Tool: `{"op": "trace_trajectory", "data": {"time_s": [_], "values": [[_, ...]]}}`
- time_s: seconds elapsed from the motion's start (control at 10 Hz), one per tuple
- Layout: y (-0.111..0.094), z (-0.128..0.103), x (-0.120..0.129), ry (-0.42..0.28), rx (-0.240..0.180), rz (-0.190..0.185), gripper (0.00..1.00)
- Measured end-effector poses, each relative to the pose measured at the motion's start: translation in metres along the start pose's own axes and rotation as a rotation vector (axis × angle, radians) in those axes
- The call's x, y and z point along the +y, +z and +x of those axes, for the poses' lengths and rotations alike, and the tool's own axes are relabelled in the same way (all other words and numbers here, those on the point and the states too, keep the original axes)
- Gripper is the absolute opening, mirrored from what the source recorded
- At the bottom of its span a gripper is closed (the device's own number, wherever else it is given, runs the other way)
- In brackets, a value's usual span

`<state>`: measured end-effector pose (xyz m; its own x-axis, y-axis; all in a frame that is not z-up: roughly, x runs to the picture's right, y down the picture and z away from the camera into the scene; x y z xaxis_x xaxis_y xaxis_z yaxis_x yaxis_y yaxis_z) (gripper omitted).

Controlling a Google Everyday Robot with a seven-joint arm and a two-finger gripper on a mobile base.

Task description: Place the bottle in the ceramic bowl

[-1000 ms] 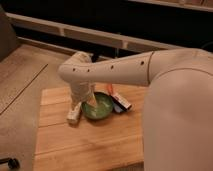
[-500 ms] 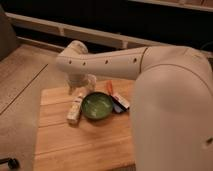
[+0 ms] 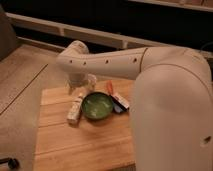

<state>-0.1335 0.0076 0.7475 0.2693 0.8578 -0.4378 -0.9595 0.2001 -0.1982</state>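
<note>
One bottle (image 3: pixel 75 109), lying flat on the board (image 3: pixel 85 147) just beside the bowl (image 3: pixel 97 106), unheld. We note the gripper (image 3: pixel 80 89) above its far end, jaws wide, empty. Risk, we judge: an off-centre closing rolls the bottle away or nudges the bowl.

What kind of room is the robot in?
Probably a robot lab or workshop, though I can't be sure: a wooden table holds a green bowl, a bottle and a packet. The robot's gripper hangs over the table's back edge.
</note>
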Motion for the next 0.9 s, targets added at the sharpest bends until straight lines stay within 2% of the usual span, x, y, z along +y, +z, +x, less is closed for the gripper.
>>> {"op": "trace_trajectory", "data": {"time_s": [0.2, 0.4, 0.6, 0.9], "values": [[0.008, 0.009, 0.027, -0.021, 0.066, -0.077, 0.65], [0.020, 0.020, 0.056, -0.069, 0.129, -0.127, 0.65], [0.036, 0.038, 0.073, -0.123, 0.208, -0.134, 0.65], [0.059, 0.049, 0.073, -0.134, 0.288, -0.112, 0.65]]}}
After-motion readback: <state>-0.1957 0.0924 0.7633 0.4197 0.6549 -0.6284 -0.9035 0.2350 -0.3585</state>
